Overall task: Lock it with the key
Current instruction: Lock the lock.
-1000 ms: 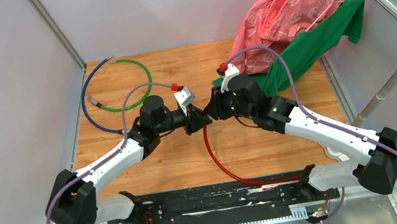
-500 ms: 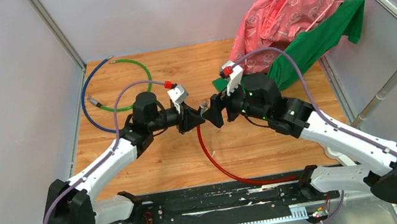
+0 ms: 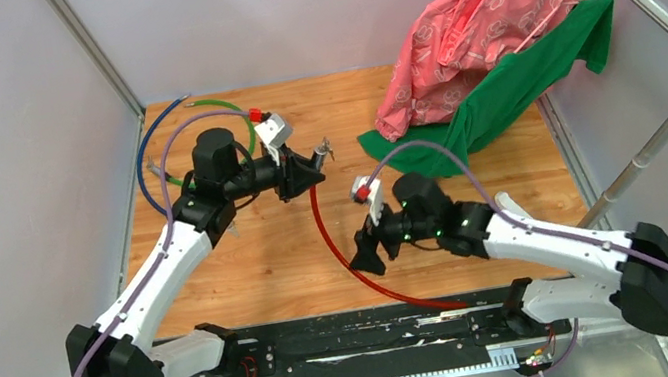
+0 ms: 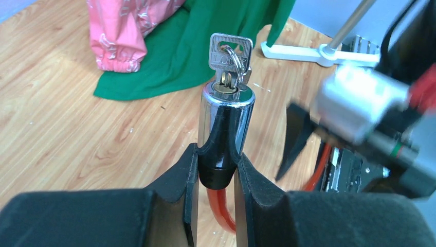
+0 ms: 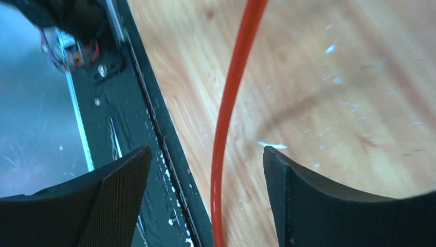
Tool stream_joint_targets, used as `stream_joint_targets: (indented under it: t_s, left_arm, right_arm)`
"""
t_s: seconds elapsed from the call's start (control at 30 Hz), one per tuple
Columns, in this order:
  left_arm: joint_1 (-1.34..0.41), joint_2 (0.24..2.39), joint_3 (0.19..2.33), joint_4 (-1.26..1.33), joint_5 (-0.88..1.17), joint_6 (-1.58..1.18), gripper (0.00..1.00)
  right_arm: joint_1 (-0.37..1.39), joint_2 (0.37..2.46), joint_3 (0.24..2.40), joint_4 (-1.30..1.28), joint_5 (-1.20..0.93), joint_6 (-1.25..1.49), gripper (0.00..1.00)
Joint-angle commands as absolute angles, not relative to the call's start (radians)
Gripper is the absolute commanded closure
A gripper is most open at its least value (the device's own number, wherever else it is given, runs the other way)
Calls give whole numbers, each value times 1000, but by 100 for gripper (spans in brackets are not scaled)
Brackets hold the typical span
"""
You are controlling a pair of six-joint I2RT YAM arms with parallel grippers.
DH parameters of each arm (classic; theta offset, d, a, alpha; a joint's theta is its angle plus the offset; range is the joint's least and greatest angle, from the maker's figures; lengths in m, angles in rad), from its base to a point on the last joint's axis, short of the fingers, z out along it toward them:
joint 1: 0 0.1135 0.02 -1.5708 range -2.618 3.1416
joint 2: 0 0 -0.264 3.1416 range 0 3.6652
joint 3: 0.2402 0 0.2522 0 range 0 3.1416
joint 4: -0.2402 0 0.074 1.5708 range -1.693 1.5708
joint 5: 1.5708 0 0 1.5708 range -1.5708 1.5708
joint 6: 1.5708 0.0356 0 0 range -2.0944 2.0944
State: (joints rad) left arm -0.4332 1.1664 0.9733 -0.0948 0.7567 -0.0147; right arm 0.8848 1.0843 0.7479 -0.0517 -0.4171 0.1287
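Sticking out of lock cylinder (image 4: 226,116) between left jaws: key (image 4: 230,51)

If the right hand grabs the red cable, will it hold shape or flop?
Likely springy, not limp: the red cable lies in one smooth arc. Its glossy round jacket may slip in the right hand.

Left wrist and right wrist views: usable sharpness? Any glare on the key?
Left wrist: key and lock cylinder sharp, bright glints on the chrome but key readable; grey block at right blurred. Right wrist: soft overall, but red cable clear-edged. Top external: crisp, evenly lit.
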Motion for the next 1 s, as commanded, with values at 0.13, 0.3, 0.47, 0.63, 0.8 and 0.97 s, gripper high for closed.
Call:
stream_joint_targets:
  t_s: [0.13,0.3,0.47,0.63,0.8,0.97]
  left_arm:
    - [-362,1124,1049,-119,760,-3,100]
    - [-314,1117,1091,-151,775,25,100]
    - [-296,1092,1080,-177,773,50,100]
    - [-255,1080,1084,-189,775,55,100]
    - [-211,1073,1086,-273,763,133,100]
    - [-212,1052,1031,-365,813,136,100]
  right_arm:
    - [1083,1235,632,174,-245,19,19]
    - [1083,1336,639,139,-210,17,21]
    - [1083,1429,654,126,-187,21,40]
    - [1083,1410,694,46,-165,7,82]
    - [1083,1317,756,-98,-61,-119,97]
    - [1083,1336,859,-243,-73,-340,98]
